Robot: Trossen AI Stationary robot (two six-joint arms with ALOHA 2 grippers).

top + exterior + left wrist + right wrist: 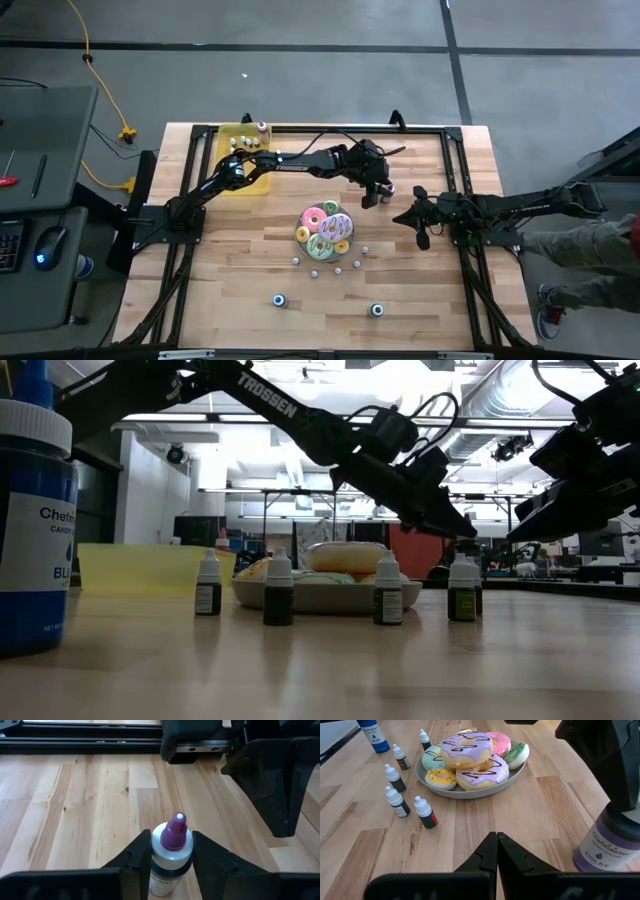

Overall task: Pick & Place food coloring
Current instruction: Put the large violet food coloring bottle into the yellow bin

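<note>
Violet food coloring bottle [171, 851] upright on table, clamped between left tool [171, 857] fingers.

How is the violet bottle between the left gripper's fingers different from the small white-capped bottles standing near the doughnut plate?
The violet bottle is wider and has a purple pointed cap; the small bottles are slim with white caps. The violet bottle stands between the fingers of the left gripper, beside the plate and toward the right arm; the small bottles stand free on the table, untouched. Both kinds stand upright on the wooden table.
</note>
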